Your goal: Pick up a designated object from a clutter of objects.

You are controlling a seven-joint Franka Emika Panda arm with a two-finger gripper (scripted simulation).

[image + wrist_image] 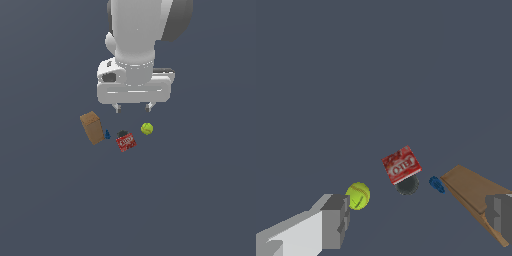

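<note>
Hovering above a small cluster of items on the dark grey-blue floor [50, 200], the white two-fingered gripper [133, 107] of the Panda arm has its fingers spread apart and holds nothing; in the wrist view both grey fingertips [336, 220] show with open space between them.

The designated object, a plain brown cardboard-coloured tall rectangular box [92, 127], stands at the exterior view's left end of the cluster, leaning slightly, and is the largest item. Just beside it, on the exterior view's right, sits a tiny blue piece [107, 134]. Next comes a smaller red packet with white lettering, with a separate dark round object right against it, and farthest to the exterior view's right lies a yellow-green ball [146, 128]. Apart from that touching pair, the items appear separate from one another, though the blue piece is very near the box.

Progress, judged from this arrangement: the pickup has not begun. The box rests on the floor, untouched, and the gripper hangs above the gap between the packet and the ball rather than over the box. In the wrist view the box [471, 192] lies by one fingertip, not centred between the two.

Remaining steps, as a judgement: shift toward the box, straddle it, descend, close, and lift, while avoiding the neighbouring blue piece.
</note>
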